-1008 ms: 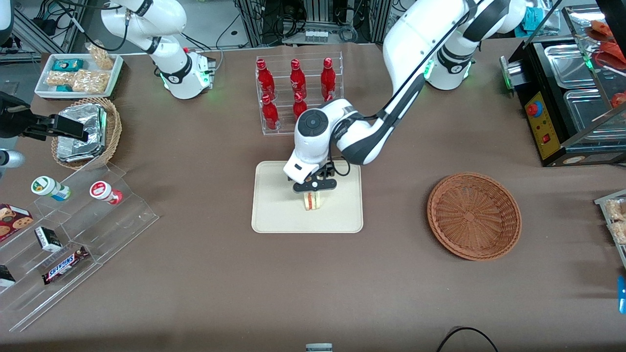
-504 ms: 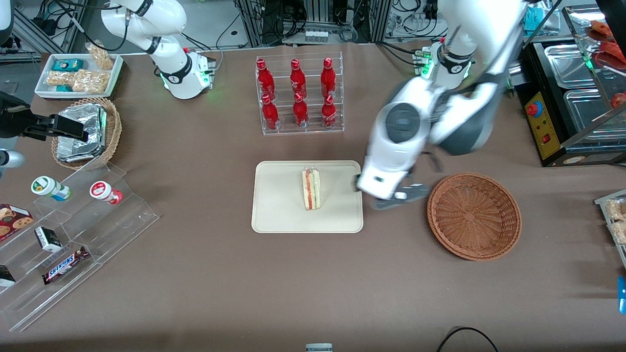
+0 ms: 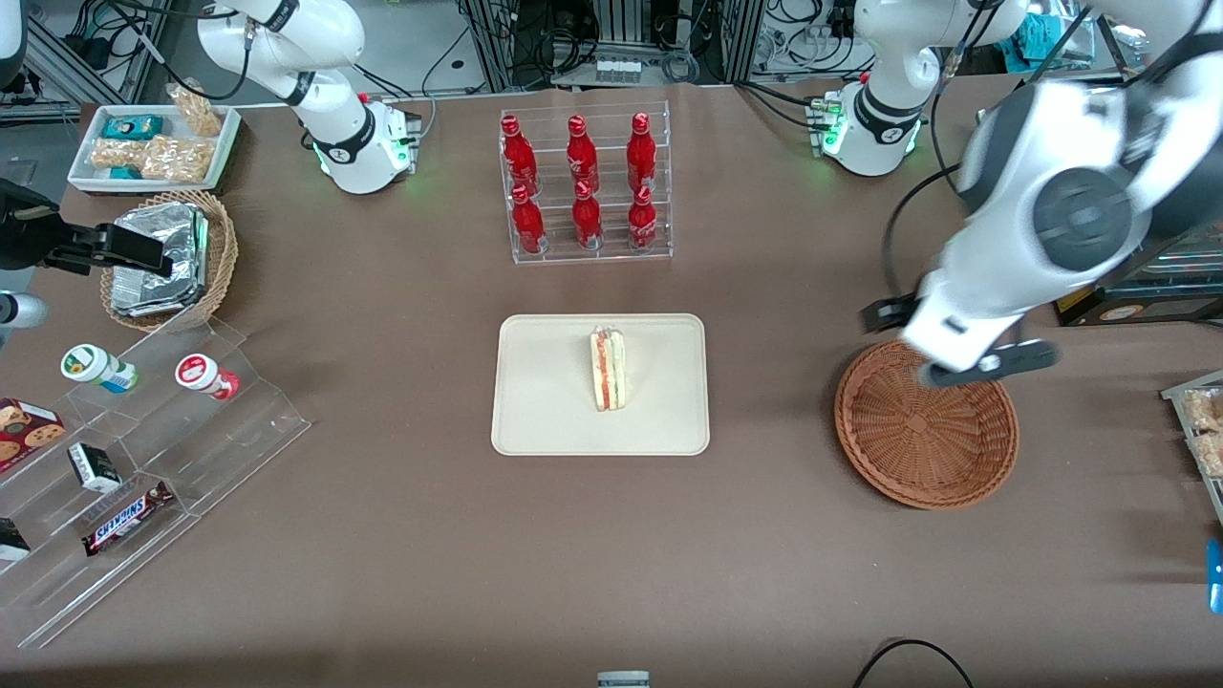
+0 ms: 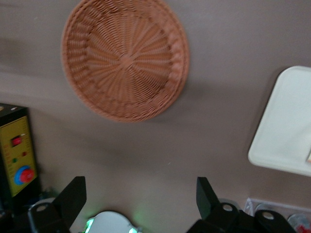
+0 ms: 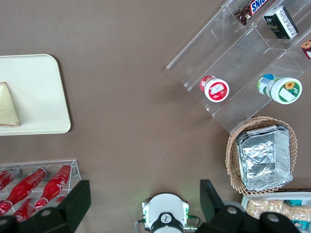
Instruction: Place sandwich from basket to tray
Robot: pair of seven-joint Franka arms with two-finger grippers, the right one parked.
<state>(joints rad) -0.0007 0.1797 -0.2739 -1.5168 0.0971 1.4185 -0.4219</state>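
The sandwich [image 3: 608,369] lies on the cream tray [image 3: 545,401], near its middle, with its red and pale layers showing. It also shows on the tray [image 5: 39,97] in the right wrist view as a pale wedge, the sandwich [image 5: 8,107]. The reddish-brown basket [image 3: 925,425] sits toward the working arm's end of the table with nothing in it. My left gripper [image 3: 986,365] hangs high over the basket's rim farthest from the front camera. Its fingers are spread open with nothing between them [image 4: 138,193]; the basket [image 4: 125,58] and a corner of the tray [image 4: 286,131] lie below.
A clear rack of red bottles [image 3: 585,186] stands farther from the front camera than the tray. A black machine with a red button [image 3: 1061,239] sits close to the basket. Toward the parked arm's end are a stepped acrylic shelf [image 3: 143,459] and a tan basket of foil packets [image 3: 167,258].
A second ago my gripper was down on the sandwich at the tray. It let go, rose and swung to above the basket. The sandwich stays on the tray.
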